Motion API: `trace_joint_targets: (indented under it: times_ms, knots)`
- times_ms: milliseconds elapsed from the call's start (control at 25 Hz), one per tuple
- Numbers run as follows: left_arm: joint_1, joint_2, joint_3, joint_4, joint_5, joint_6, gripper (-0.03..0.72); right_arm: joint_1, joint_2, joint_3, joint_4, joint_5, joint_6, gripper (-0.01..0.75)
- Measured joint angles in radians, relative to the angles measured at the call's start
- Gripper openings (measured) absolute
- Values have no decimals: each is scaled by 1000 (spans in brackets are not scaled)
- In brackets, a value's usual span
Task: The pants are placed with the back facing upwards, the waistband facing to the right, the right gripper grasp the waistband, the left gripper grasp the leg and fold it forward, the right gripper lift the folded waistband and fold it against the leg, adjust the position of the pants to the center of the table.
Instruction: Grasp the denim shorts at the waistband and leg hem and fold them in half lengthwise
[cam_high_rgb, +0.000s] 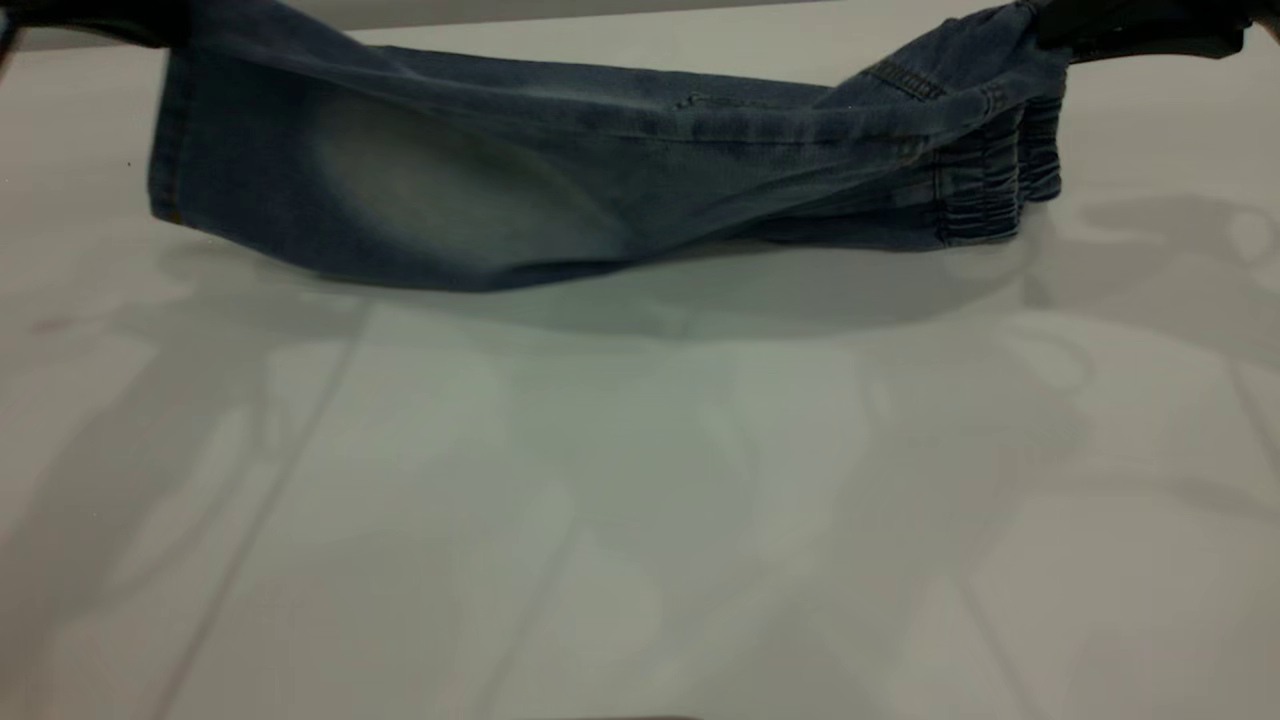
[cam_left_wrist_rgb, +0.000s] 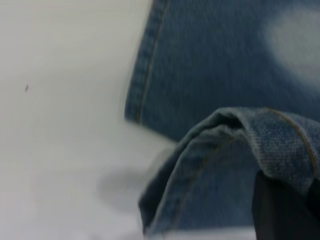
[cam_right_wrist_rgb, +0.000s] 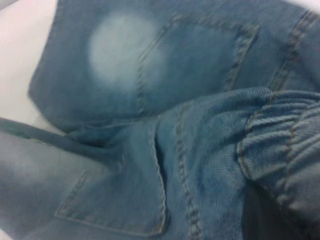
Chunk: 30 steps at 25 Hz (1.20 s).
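The blue denim pants (cam_high_rgb: 560, 170) hang stretched across the far half of the table (cam_high_rgb: 640, 500), sagging in the middle, with a faded patch facing the camera. My left gripper (cam_high_rgb: 172, 28) at the top left is shut on the leg (cam_left_wrist_rgb: 260, 135) at its hem, and the denim drapes over a black finger (cam_left_wrist_rgb: 280, 210). At the top right my right gripper (cam_high_rgb: 1045, 30) is shut on the waistband (cam_high_rgb: 985, 190), whose gathered elastic droops below it. In the right wrist view the ruched waistband (cam_right_wrist_rgb: 285, 150) covers a dark finger (cam_right_wrist_rgb: 260, 215), with a patch pocket (cam_right_wrist_rgb: 195, 60) beyond.
The white tabletop spreads wide in front of the pants, crossed by the arms' shadows. I cannot tell whether the pants' lower edge touches the table or hangs just above it.
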Motion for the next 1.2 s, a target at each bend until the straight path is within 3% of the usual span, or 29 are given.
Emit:
trace_joint_targets:
  times_ms: [480,840,1000,1200]
  knots:
    - [0,312,-244,116,-204,0,31,0,152,-105,232,-56,-241,40]
    - [0,445,-265,255,-519,-6,40,0,237,-221,239,-64,-367,64]
    - [0,460,-267,286,-599,-6,90,0,253,-255,241,-71,-397,190]
    - [0,465,-271,276,-605,54,264,0,255,-261,242,-90,-403,488]
